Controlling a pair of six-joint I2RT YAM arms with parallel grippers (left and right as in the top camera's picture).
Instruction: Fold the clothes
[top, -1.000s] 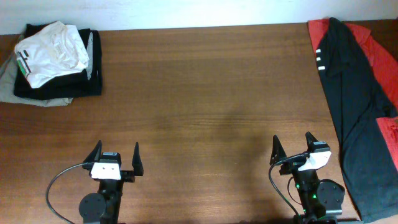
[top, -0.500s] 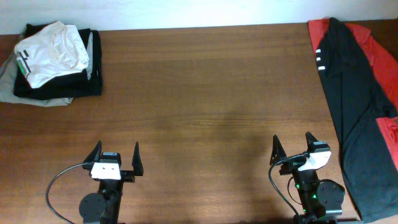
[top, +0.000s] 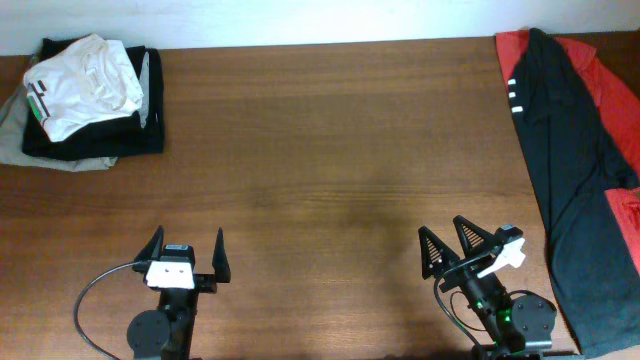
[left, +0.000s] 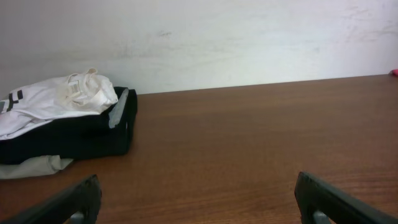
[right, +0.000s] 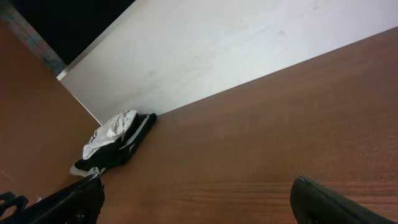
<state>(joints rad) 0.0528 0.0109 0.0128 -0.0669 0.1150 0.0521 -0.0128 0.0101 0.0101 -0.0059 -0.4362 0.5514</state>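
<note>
While the left gripper (top: 188, 233) and right gripper (top: 440, 226) stood spread apart, the limp, light black T-shirt (top: 565, 150) looked best pinched at its shoulders

A white folded garment (top: 80, 85) tops a dark stack (top: 100, 140) at the table (top: 330, 150)'s far left. A red T-shirt (top: 610, 65) lies far right.

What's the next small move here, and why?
Probably swing the right gripper toward the black T-shirt: it lies unfolded at the right edge of the table, over a red shirt, and the gripper's fingers are open and empty.
</note>
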